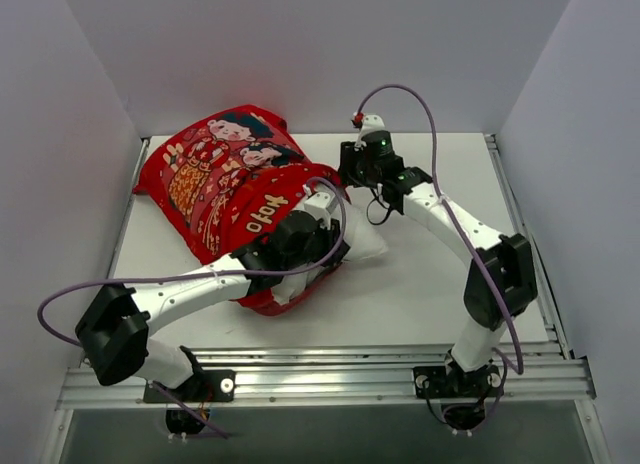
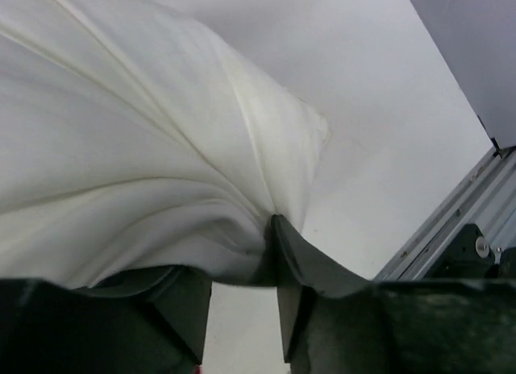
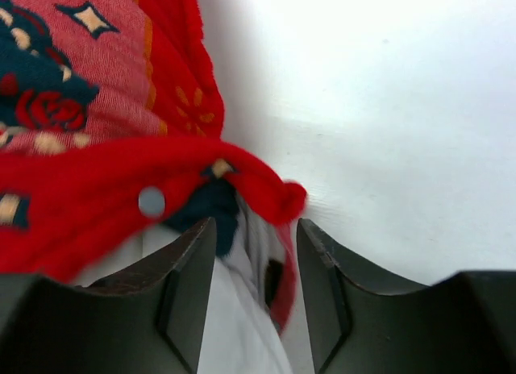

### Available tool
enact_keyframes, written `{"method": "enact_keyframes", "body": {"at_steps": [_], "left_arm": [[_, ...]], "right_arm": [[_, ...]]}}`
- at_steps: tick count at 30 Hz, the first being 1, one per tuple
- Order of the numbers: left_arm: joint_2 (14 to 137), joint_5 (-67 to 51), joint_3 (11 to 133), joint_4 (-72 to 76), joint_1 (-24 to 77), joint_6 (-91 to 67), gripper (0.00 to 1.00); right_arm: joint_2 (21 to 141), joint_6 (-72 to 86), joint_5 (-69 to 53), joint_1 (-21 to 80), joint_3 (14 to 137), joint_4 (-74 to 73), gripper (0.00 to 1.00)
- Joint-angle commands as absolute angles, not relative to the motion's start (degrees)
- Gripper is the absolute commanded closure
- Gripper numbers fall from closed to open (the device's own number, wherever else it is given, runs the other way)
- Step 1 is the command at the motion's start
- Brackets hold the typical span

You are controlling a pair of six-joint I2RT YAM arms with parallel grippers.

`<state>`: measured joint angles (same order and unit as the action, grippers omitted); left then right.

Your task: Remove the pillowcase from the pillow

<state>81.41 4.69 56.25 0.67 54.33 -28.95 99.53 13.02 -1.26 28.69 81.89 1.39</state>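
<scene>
The red pillowcase [image 1: 225, 174], printed with cartoon children, lies at the back left of the table, still wrapped round most of the pillow. A white pillow corner [image 1: 365, 246] sticks out at its near right end. My left gripper [image 1: 333, 206] is at that end. In the left wrist view its jaws [image 2: 242, 261] stand apart, with white pillow fabric [image 2: 145, 148] draped over the fingertips but not pinched. My right gripper [image 1: 346, 170] sits at the pillowcase's right edge. It [image 3: 256, 229] is open, with the red hem [image 3: 97, 189] and white pillow [image 3: 234, 326] loose between the fingers.
A silver snap button [image 3: 151, 201] sits on the red hem. The white table [image 1: 440, 284] is walled in on three sides. An aluminium rail [image 1: 330, 374] runs along the near edge and also shows in the left wrist view [image 2: 451, 221].
</scene>
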Motion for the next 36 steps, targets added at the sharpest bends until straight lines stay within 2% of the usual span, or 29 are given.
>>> {"method": "enact_keyframes", "body": {"at_steps": [1, 2, 3, 6, 9, 13, 20, 27, 31, 36], "left_arm": [[82.26, 2.11, 64.05, 6.07, 52.91, -26.28, 0.55], [82.44, 1.50, 65.03, 5.46, 52.91, -26.54, 0.49], [82.18, 0.80, 65.74, 4.58, 53.00, -27.07, 0.36], [78.85, -1.40, 65.92, 3.52, 53.35, -30.31, 0.17], [74.02, -0.53, 64.95, -0.34, 53.61, -33.30, 0.10], [68.04, 2.10, 63.46, -8.69, 53.88, -36.38, 0.08], [57.76, 13.88, 59.51, -30.91, 53.79, -41.04, 0.08], [51.68, 14.42, 54.32, -36.73, 53.44, -45.09, 0.09], [49.22, 15.38, 53.35, -40.07, 53.17, -45.70, 0.11], [45.80, 17.84, 53.43, -44.03, 52.91, -45.79, 0.16]], "right_arm": [[92.21, 12.92, 3.51, 28.74, 82.63, 0.45, 0.56], [90.54, 13.35, 4.30, 28.74, 80.62, 0.27, 0.52], [87.05, 14.32, 6.22, 28.83, 79.38, 0.00, 0.47], [78.69, 17.04, 6.85, 29.70, 72.27, -1.58, 0.37], [70.86, 19.42, 6.42, 31.19, 65.77, -1.84, 0.32], [63.73, 21.79, 6.42, 34.88, 60.31, -3.77, 0.29], [60.03, 27.67, 2.37, 44.72, 52.83, -1.94, 0.13], [63.89, 39.28, 12.12, 60.09, 48.08, 5.53, 0.04], [67.14, 42.97, 15.72, 63.63, 47.81, 7.56, 0.01], [71.80, 43.86, 14.68, 64.16, 49.04, 8.44, 0.00]]}}
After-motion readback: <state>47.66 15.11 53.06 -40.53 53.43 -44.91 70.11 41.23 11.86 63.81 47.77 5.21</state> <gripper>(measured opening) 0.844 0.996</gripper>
